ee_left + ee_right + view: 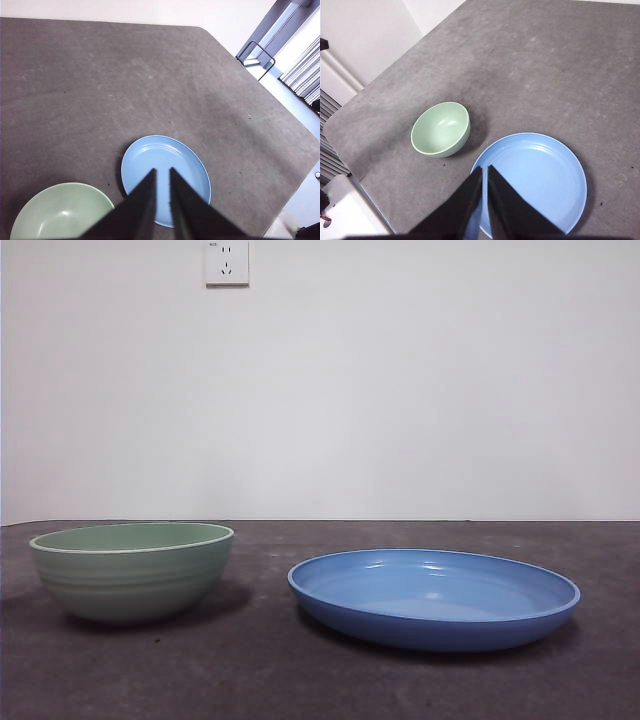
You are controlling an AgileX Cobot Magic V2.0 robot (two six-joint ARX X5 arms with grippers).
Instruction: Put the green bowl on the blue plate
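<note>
Both grippers are being held high above the worktop (320, 670): the left gripper (163, 172) and the right gripper (484, 169) are each being kept with jaws nearly pressed together, a thin slit between them, nothing pinched. A dark grey, faintly speckled surface is being shown, backed by a plain white wall carrying a white socket (227, 262). The green bowl (132, 570) is being left upright, mouth facing upward, beside the blue plate (434, 598) and apart from it. Both being round, no long axis is being shown; the plate is lying flat, empty.
</note>
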